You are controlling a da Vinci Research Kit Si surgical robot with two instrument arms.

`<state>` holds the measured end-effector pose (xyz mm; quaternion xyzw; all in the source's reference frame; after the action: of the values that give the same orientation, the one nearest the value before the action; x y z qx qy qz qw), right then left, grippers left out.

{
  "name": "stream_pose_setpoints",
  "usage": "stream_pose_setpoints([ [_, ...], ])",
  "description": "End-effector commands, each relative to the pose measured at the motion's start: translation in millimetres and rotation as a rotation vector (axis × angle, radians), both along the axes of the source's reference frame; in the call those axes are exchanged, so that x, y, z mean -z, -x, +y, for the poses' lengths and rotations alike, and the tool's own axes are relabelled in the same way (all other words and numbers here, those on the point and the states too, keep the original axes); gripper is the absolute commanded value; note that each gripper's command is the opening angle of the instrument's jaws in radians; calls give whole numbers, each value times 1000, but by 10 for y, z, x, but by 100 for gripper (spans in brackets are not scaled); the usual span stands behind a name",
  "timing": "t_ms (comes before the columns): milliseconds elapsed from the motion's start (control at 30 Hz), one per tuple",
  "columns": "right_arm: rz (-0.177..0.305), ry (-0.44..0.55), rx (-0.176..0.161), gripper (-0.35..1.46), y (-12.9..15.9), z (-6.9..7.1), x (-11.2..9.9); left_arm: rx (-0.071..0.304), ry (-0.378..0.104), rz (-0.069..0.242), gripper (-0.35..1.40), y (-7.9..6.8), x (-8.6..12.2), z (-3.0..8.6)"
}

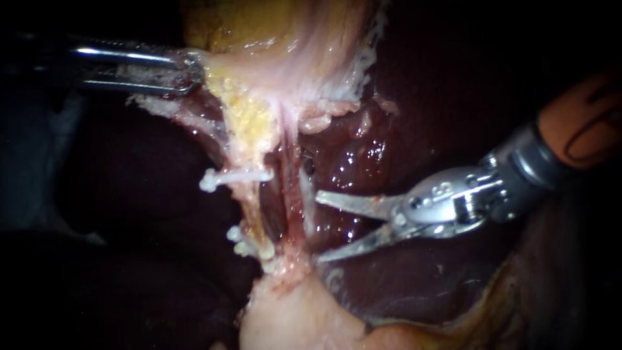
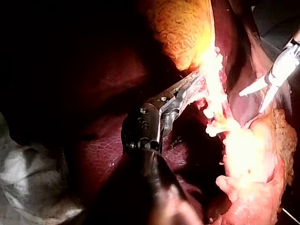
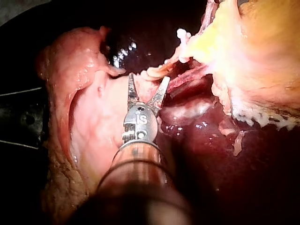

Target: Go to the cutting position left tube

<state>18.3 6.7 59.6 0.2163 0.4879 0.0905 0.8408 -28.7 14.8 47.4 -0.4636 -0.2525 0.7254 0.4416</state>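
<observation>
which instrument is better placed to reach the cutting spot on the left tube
Right. The right instrument has open blades close beside the left tube, level with the gap between its clips. The left instrument is shut on tissue farther up.

1. Liver (image 1: pixel 369 149) is showing dark maroon, speckled with white glints.
2. Tissue (image 1: pixel 304 58) is showing pale pink, streaked white.
3. Fat (image 1: pixel 249 113) is showing grainy yellow.
4. Clips (image 1: pixel 236 176) are showing white.
5. Right instrument (image 1: pixel 317 226) is gleaming silver, its shaft showing orange.
</observation>
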Motion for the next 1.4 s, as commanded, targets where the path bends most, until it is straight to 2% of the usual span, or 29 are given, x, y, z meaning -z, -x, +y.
stream_pose_setpoints([
  [33,0,-5,3,145,-4,-1,-3,1,0,1,-35,0,0,0],
  [233,2,-32,8,145,-21,-5,-25,1,1,1,-35,1,0,-1],
  [600,8,-73,11,145,-30,9,-61,3,2,3,-35,3,-2,-3],
  [767,24,-90,17,145,-43,11,-67,3,2,3,-35,3,-2,-3],
  [1033,99,-162,34,143,-74,14,-69,3,3,3,-35,4,-2,-3],
  [1400,111,-174,32,143,-116,4,-83,3,3,3,-35,7,-4,-4],
])
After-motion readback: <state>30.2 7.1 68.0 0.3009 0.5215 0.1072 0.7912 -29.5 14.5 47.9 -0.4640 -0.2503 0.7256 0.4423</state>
